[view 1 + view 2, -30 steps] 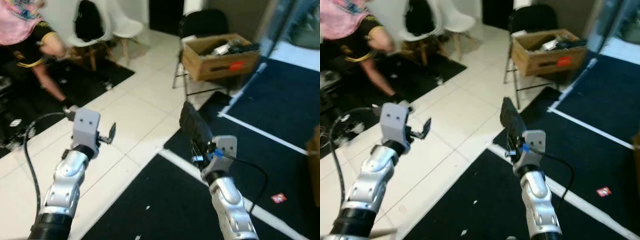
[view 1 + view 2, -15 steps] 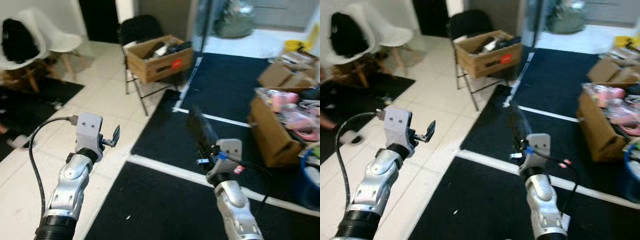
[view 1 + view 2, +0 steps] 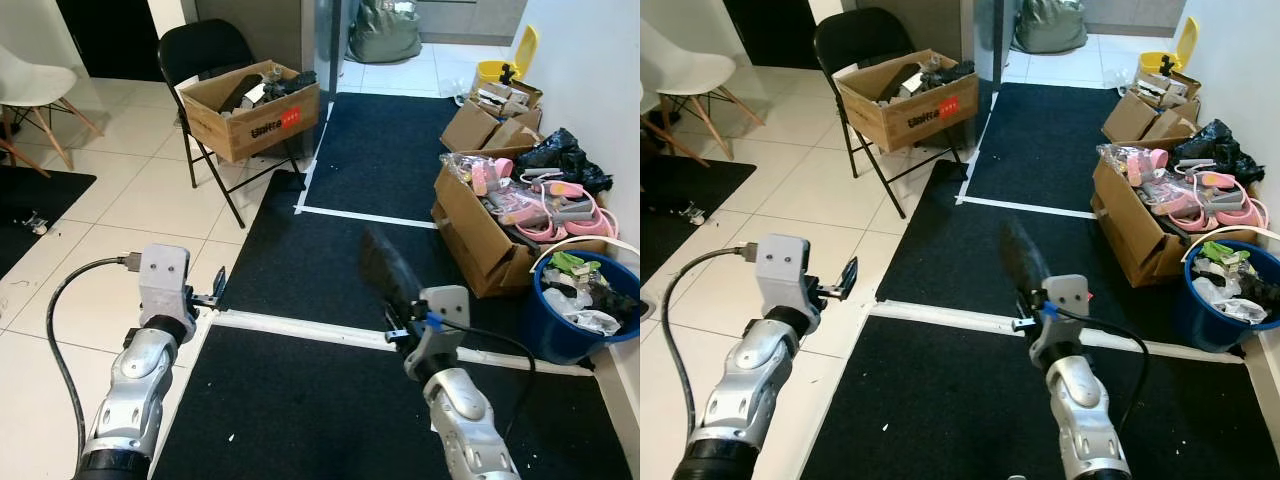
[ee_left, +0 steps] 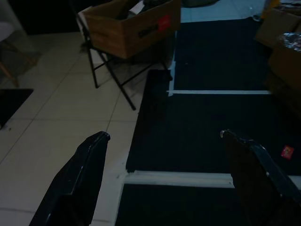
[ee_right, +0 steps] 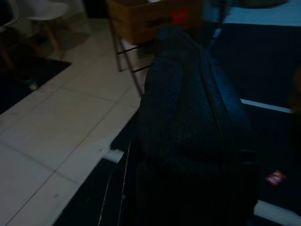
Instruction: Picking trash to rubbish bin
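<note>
A: Right wrist view: what does the right pincer (image 3: 1025, 268) hold?
B: A dark, mesh-textured piece (image 5: 190, 127), clamped low and held above the black mat (image 3: 300, 410).
A: Handling?
B: Probably light and fairly stiff; grip mid-fold. The blue bin (image 3: 590, 320) stands right. Left pincer (image 4: 164, 160) gapes wide, empty.

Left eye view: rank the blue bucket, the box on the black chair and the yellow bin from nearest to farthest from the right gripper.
1. Blue bucket, low on the robot's right, nearest the right gripper.
2. Box on the black chair, ahead on the left.
3. Yellow bin, far back on the right, by the wall.
</note>
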Motion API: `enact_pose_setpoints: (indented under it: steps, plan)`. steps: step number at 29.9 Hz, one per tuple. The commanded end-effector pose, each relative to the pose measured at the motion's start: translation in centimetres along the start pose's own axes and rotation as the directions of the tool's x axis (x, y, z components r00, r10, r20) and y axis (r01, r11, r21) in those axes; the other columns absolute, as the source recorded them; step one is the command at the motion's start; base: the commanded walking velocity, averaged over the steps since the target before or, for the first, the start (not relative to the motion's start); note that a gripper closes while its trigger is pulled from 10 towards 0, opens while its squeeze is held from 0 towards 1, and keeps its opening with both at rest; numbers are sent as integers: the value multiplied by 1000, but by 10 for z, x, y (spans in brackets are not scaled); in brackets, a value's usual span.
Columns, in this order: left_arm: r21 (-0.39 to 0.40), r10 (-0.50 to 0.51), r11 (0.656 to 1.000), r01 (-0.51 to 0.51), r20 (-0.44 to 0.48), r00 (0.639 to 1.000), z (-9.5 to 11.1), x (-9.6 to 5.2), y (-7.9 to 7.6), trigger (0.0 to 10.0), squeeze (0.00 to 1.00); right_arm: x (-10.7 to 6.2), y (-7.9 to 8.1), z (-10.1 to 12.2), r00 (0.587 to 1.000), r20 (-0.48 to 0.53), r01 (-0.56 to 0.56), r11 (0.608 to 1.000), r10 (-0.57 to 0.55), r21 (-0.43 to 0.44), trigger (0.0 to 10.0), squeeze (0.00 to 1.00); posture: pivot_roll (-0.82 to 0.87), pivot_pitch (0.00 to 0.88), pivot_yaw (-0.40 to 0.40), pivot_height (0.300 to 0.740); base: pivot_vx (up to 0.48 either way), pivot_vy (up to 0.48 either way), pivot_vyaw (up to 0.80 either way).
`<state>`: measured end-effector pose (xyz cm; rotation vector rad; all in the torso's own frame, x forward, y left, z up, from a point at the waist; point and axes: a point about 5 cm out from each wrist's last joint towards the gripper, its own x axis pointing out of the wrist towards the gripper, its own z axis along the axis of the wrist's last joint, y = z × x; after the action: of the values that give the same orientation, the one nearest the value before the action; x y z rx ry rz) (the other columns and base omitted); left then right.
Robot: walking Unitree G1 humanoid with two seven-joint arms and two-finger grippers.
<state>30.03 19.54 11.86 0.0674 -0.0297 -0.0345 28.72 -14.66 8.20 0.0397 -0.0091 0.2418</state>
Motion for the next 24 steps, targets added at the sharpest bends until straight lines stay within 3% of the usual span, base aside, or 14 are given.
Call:
enact_pose_setpoints:
  steps: [1, 7, 13, 24]
  plan:
    - [-12, 7, 1000, -7, 6, 1000, -1, -3, 0, 10000, 0, 1, 0, -3, 1000, -21, -7, 1000, 7, -2, 10000, 0, -8, 108, 38, 740, 0, 0, 0]
    - [-20, 11, 1000, -11, 13, 1000, -1, -3, -2, 10000, 0, 2, -3, -4, 1000, -23, 7, 999, -8, -37, 10000, 0, -8, 110, 35, 740, 0, 0, 0]
    - [-23, 22, 999, -21, 15, 1000, -1, -3, -1, 10000, 0, 1, -5, 0, 999, 18, 40, 995, -38, -87, 10000, 0, -11, 111, 35, 740, 312, 0, 0]
    - [-17, 25, 1000, -25, 19, 1000, -1, -3, 0, 10000, 0, -2, -7, -7, 999, -20, 34, 997, -36, -69, 10000, 0, -12, 114, 36, 740, 363, 0, 0]
